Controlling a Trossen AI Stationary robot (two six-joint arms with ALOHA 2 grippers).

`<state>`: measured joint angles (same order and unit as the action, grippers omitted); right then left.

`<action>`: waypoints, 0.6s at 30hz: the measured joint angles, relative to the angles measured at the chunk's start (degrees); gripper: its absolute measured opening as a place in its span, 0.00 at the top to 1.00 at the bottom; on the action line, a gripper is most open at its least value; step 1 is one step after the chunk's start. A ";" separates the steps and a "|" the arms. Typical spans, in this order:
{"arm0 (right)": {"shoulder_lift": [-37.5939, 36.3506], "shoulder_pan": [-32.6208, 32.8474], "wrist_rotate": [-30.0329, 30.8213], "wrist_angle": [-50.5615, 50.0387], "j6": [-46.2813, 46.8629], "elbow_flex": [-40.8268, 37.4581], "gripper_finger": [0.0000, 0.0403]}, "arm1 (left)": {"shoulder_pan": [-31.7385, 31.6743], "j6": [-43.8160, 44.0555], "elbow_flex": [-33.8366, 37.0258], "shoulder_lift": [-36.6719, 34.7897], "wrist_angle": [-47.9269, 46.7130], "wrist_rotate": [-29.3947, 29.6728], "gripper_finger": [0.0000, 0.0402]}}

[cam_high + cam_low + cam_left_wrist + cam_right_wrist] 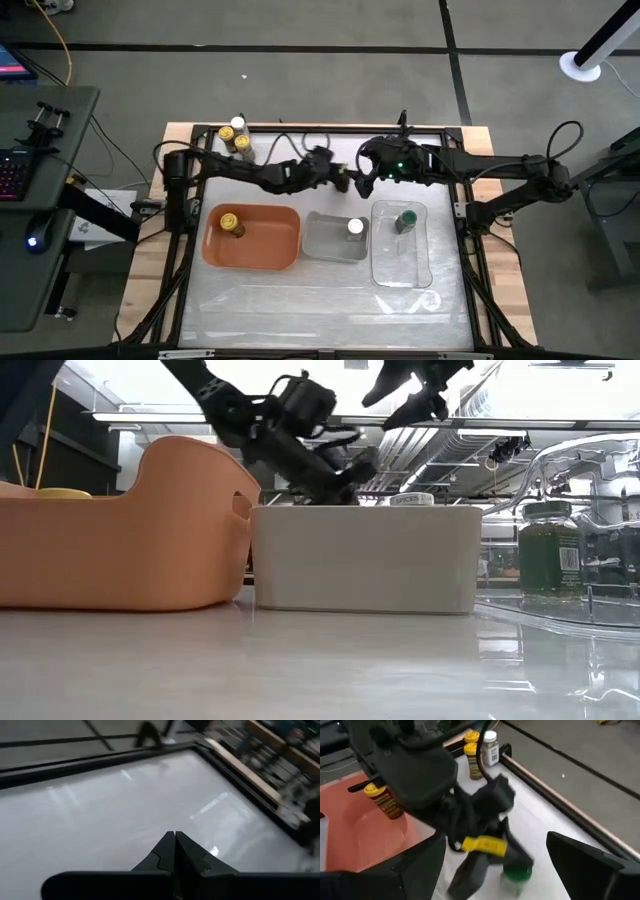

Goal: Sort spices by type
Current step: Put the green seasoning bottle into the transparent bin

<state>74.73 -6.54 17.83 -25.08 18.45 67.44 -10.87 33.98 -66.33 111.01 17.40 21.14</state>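
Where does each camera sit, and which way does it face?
High: above the table, looking straight down; both arms show, left hand and right hand close together.
Low: at table-top height, looking level across the grey tray; arms enter from above.
Left wrist: looks over bare table past its shut fingers.
Right wrist: looks past its open fingers at the left arm.
Shared: high and right wrist both show the orange tray.

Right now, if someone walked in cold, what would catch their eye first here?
Probably the two dark arms meeting at the table's far middle: the left gripper and right gripper almost touching above a green-lidded jar. Next, the three trays in a row: orange plastic tray with a yellow-lidded jar, grey tray, clear tray.
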 joint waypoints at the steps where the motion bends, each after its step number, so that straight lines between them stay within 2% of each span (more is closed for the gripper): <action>1: -0.67 -0.26 -0.03 -0.19 -0.58 0.00 0.15 | -0.07 -1.61 -1.55 0.59 -0.85 -1.16 1.00; 4: -2.84 -1.26 0.00 -0.55 -2.29 0.00 0.15 | -0.53 -5.93 -5.13 0.33 -2.57 -2.25 1.00; 8: -5.70 -3.07 -0.01 -0.68 -4.69 0.00 0.15 | -2.42 -10.99 -5.83 -3.81 -5.52 -1.54 1.00; 11: -6.77 -4.74 -1.46 -1.02 -5.96 0.00 0.15 | -4.42 -12.96 -5.52 -8.92 -12.60 -1.24 1.00; 15: -5.91 -7.72 -9.03 -4.57 -8.99 0.04 0.15 | -7.08 -14.58 -5.61 -17.58 -24.43 -1.46 1.00; 18: -2.47 -9.94 -16.58 -9.86 -12.40 0.04 0.15 | -8.02 -18.76 -5.54 -24.07 -28.20 -3.40 1.00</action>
<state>72.26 -16.48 1.25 -34.94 6.04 67.48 -18.89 15.22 -71.88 86.94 -10.80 17.74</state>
